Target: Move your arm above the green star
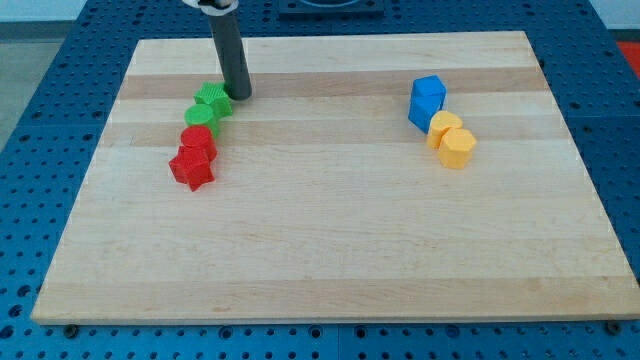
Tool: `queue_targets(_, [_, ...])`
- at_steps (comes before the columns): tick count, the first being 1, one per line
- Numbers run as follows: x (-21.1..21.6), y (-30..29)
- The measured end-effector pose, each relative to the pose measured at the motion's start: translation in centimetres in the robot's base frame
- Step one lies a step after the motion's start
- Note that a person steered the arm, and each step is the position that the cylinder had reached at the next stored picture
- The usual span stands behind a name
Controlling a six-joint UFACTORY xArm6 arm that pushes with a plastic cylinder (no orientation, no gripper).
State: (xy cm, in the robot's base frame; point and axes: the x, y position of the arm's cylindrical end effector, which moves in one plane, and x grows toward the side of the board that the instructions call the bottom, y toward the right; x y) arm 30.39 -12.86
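Green star-shaped plastic block (213,97) lies in the upper-left part of the light wooden board (330,250), at the top of a short column of four blocks. No jaws exist on this rig: the arm ends in a straight dark rod, so nothing is held. My tip (240,97) rests on the board just beside the green star, at its right edge; whether the two touch cannot be told. The tip therefore sits at the star's side, not above it toward the view's top.

Directly below the star lies a second green block (200,115) of unclear shape, then a red block (198,139), then a red star-shaped block (192,169); neighbours appear to touch.

Well apart, on the view's right, two blue blocks stand over two yellow blocks (445,126) and (458,147), packed together.

Judgement: the tip probably needs a short shift up and left, skirting the star so it is not displaced.
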Motion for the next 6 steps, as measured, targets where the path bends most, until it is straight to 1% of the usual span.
queue_targets(2, [-2.6,-0.2])
queue_targets(4, [-3.6,-3.1])
queue_targets(6, [-3.7,-7.1])
